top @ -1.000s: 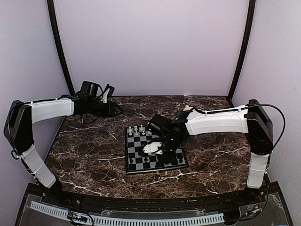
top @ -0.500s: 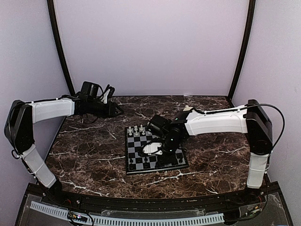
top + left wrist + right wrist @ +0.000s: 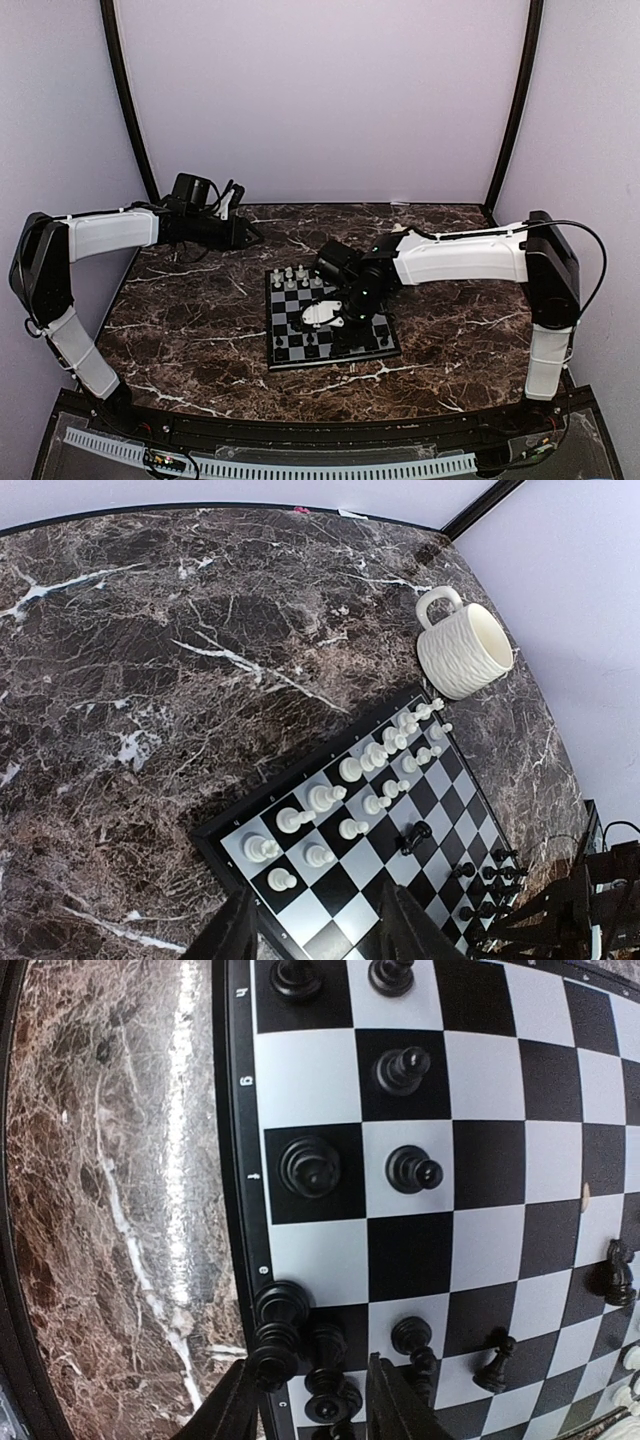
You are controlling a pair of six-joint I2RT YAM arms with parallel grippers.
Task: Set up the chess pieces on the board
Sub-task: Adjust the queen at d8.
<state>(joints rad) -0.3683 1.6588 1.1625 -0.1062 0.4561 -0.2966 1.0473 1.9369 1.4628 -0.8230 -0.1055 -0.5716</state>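
The board (image 3: 274, 358) lies mid-table. White chess pieces (image 3: 295, 276) line its far rows and black pieces (image 3: 310, 345) its near rows. My right gripper (image 3: 340, 318) hovers low over the board's right half. In the right wrist view it (image 3: 315, 1410) is open astride a black piece (image 3: 330, 1370) that stands by the board's edge (image 3: 240, 1210). Another tall black piece (image 3: 278, 1330) stands right against its left finger (image 3: 235, 1405). My left gripper (image 3: 250, 233) hangs at the back left, away from the board. It (image 3: 318, 935) is open and empty, high above the bare marble.
A cream mug (image 3: 462, 650) stands on the dark marble just beyond the board's far corner. A lone black knight (image 3: 415, 835) is out in the middle squares. Purple walls close in the table on three sides.
The right arm has risen very slightly over the board. The left arm has not moved.
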